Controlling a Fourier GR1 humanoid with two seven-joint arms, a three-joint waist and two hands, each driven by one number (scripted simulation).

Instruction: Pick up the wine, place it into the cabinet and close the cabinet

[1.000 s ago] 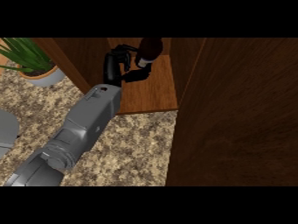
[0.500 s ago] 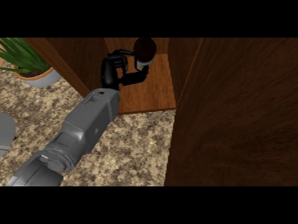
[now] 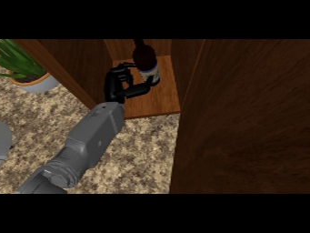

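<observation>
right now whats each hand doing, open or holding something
Left hand: fingers curled round the wine bottle, which is held inside the cabinet.
Right hand: not in view.

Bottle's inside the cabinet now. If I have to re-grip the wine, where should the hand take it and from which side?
Take the wine bottle round its labelled body, below the narrow neck, coming from the open front-left, where the left hand is now. It is held upright above the cabinet floor, and the cabinet door probably blocks its right side.
</observation>
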